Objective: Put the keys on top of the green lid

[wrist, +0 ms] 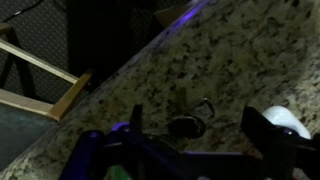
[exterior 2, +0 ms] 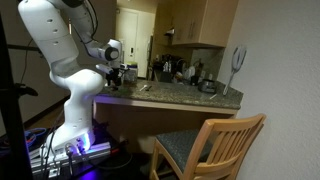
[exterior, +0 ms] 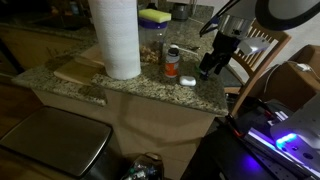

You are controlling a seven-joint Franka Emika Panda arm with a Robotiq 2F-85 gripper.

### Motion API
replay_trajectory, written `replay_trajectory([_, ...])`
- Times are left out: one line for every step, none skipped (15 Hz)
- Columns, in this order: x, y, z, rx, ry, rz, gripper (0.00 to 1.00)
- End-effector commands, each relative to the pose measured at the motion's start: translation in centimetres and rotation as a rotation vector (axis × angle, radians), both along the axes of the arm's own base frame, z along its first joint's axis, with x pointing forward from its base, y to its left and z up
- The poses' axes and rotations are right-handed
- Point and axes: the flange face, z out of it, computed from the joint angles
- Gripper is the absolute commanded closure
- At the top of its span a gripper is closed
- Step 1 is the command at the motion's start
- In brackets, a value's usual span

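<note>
In the wrist view the keys [wrist: 186,126], a dark fob with a metal ring, lie on the speckled granite counter [wrist: 230,60]. My gripper [wrist: 200,128] is open, with one dark finger on each side of the keys and close above them. In both exterior views the gripper [exterior: 212,68] [exterior 2: 116,76] hangs low over the counter's end. The small orange-labelled bottle [exterior: 172,62] stands just beside it. I cannot make out the green lid in any view.
A white rounded object [wrist: 287,122] [exterior: 186,80] lies beside one finger. A paper towel roll [exterior: 120,38], a wooden board [exterior: 80,68] and a yellow-and-green sponge [exterior: 155,16] are on the counter. A wooden chair [exterior: 262,55] stands by the counter's edge.
</note>
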Motion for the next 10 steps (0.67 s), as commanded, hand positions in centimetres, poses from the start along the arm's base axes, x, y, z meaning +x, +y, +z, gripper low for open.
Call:
replay_trajectory([0.07, -0.06, 0.04, -0.021, -0.009, -0.012, 0.0])
replay_trajectory([0.11, -0.11, -0.02, -0.036, -0.014, -0.023, 0.0])
replay_trajectory([0.12, -0.13, -0.05, -0.041, -0.016, -0.028, 0.0])
replay_trajectory([0.28, -0.15, -0.09, -0.038, -0.012, -0.027, 0.0])
replay_trajectory([0.41, 0.0, 0.09, -0.037, -0.017, -0.028, 0.0])
replay_trajectory([0.35, 0.16, 0.08, -0.032, -0.021, -0.022, 0.0])
replay_trajectory([0.29, 0.39, 0.16, -0.024, -0.023, -0.012, 0.0])
replay_trajectory([0.25, 0.53, 0.25, -0.023, -0.025, -0.004, 0.25])
replay_trajectory([0.21, 0.63, 0.4, -0.024, -0.025, 0.0, 0.26])
replay_trajectory([0.31, 0.49, 0.16, -0.019, -0.026, 0.003, 0.33])
